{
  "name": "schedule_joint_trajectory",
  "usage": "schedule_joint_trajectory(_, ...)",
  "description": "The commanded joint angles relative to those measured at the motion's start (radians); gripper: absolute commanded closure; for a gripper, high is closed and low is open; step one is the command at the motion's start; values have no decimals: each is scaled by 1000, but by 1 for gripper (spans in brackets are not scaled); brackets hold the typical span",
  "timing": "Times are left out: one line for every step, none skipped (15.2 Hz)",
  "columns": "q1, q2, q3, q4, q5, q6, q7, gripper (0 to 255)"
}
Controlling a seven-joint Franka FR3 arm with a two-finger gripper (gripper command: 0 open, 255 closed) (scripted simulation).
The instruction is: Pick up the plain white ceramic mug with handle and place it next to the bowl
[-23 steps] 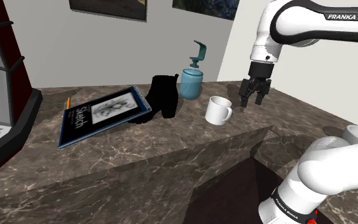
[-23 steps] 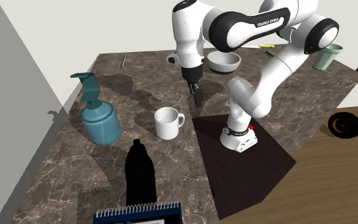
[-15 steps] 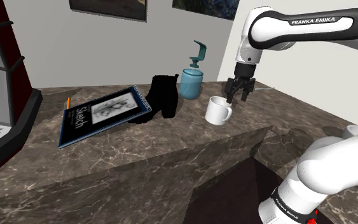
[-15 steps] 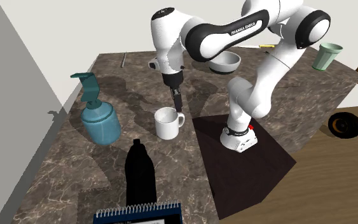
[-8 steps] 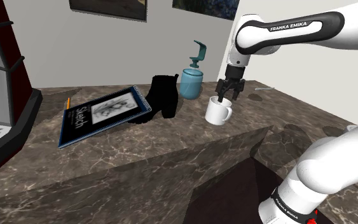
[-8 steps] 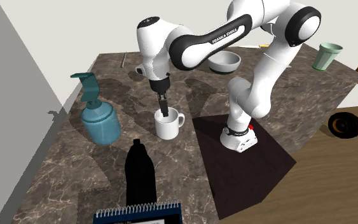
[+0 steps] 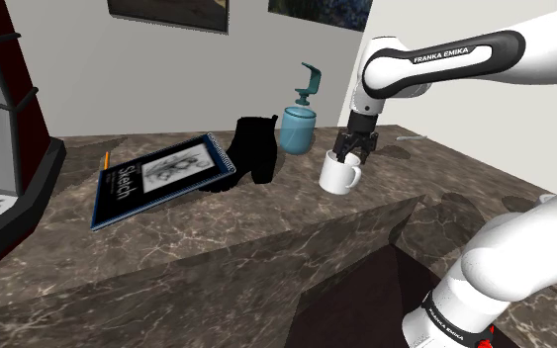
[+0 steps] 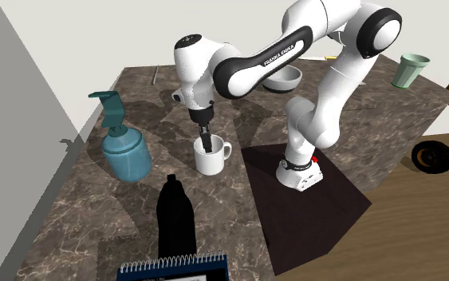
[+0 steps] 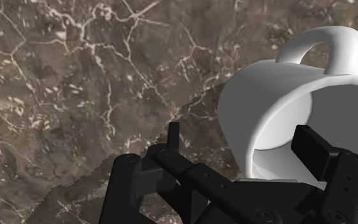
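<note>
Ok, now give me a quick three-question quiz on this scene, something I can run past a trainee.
1. True or false: the mug lies on its side.
2. Pick one. The end effector is: A) shut on nothing, high in the air; B) open, with one finger inside the mug and one outside its wall; C) shut on the mug's handle.
3. What blue thing stands to the second exterior view's left of the mug?

Key: 1 false, it stands upright. 2 B. 3 the soap dispenser.
</note>
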Motion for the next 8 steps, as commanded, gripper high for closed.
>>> schedule_joint_trajectory(0, 0, 0, -1, 0, 1, 0, 0)
schedule_joint_trajectory(0, 0, 0, -1, 0, 1, 0, 0)
schedule_joint_trajectory(0, 0, 0, -1, 0, 1, 0, 0)
schedule_joint_trajectory(0, 0, 0, -1, 0, 1, 0, 0)
schedule_joint_trajectory(0, 0, 0, -1, 0, 1, 0, 255)
schedule_joint_trajectory(0, 0, 0, -1, 0, 1, 0, 255)
schedule_joint_trajectory(0, 0, 0, -1, 0, 1, 0, 255)
schedule_joint_trajectory(0, 0, 0, -1, 0, 1, 0, 255)
